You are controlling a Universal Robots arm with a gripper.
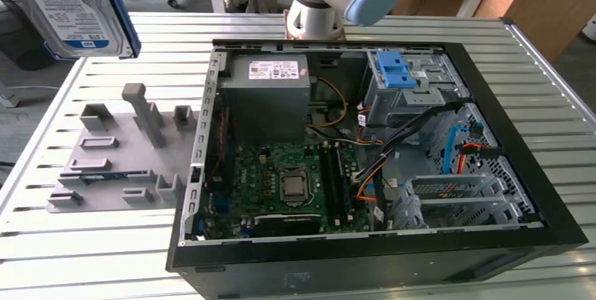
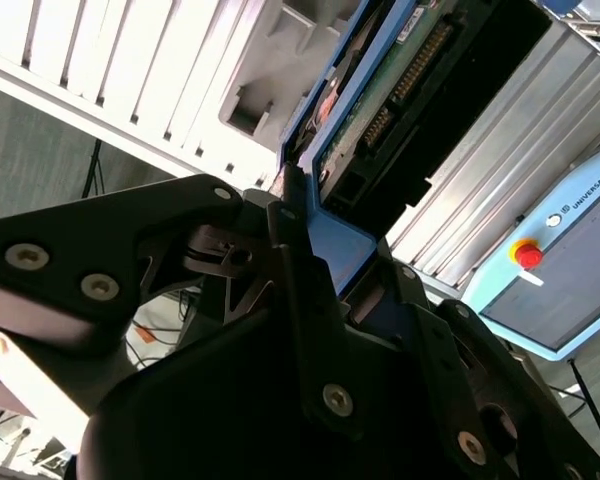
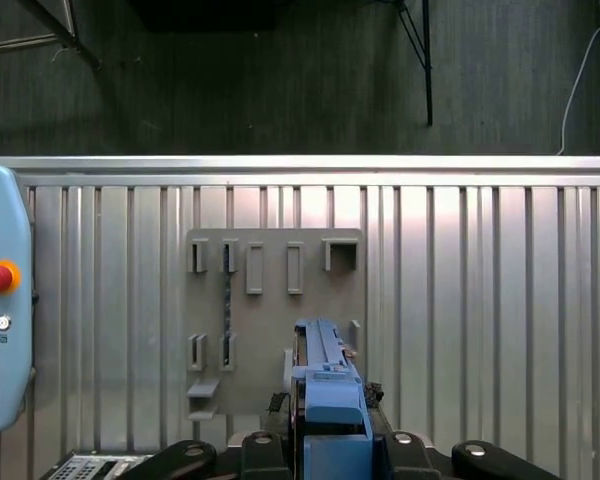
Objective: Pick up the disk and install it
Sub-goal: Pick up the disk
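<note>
Tool (image 3: 327, 428) seemingly around silver, blue-framed, white-labelled disk (image 1: 70, 7).

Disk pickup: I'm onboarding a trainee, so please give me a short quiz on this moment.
1. True or false: the disk is outside the case.
2. In the first wrist view, what lies below the disk? A) grey fixture B) keyboard C) tray
3. What is the pincer shut on?
Key: 1 true; 2 A; 3 the disk.
</note>
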